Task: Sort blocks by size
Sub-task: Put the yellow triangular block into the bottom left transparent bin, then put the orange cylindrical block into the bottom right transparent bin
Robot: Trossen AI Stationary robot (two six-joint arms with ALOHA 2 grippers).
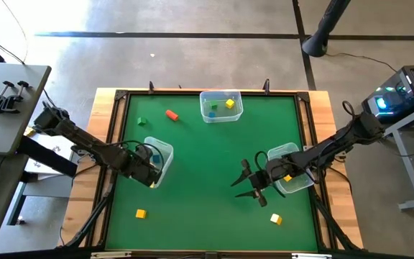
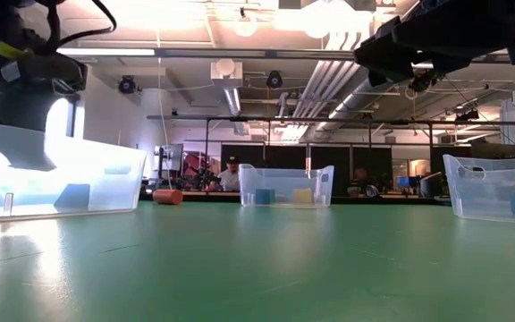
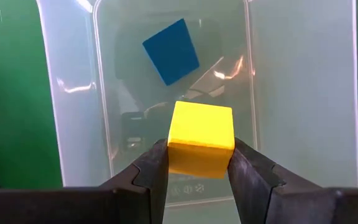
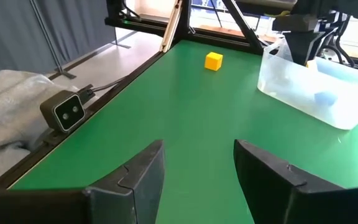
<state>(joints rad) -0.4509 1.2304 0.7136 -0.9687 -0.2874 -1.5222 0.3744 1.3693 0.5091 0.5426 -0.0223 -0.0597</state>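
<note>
My left gripper (image 1: pixel 153 171) is over the clear bin (image 1: pixel 158 153) at the table's left, shut on a yellow cube (image 3: pixel 201 137). A blue cube (image 3: pixel 171 51) lies on that bin's floor below. My right gripper (image 1: pixel 244 183) is open and empty over the green mat, just left of the right bin (image 1: pixel 291 169), which holds a yellow block (image 1: pixel 287 178). Loose on the mat are a green block (image 1: pixel 141 121), a red-orange cylinder (image 1: pixel 171 114) and two yellow blocks, one near left (image 1: pixel 141 213) and one near right (image 1: pixel 275 219). My left gripper pinches the yellow cube by two opposite side faces (image 3: pixel 178 155) between its two fingers (image 3: pixel 151 171). The fingers come from above, pointing down into the bin. The cube is lifted clear of the bin floor and sits roughly level.
A third clear bin (image 1: pixel 221 106) at the far middle holds a yellow block (image 1: pixel 230 103) and a blue one (image 2: pixel 264 196). A black frame (image 1: pixel 121 97) edges the mat. A camera unit (image 4: pixel 67 111) sits at the mat's edge. Open mat lies in the middle.
</note>
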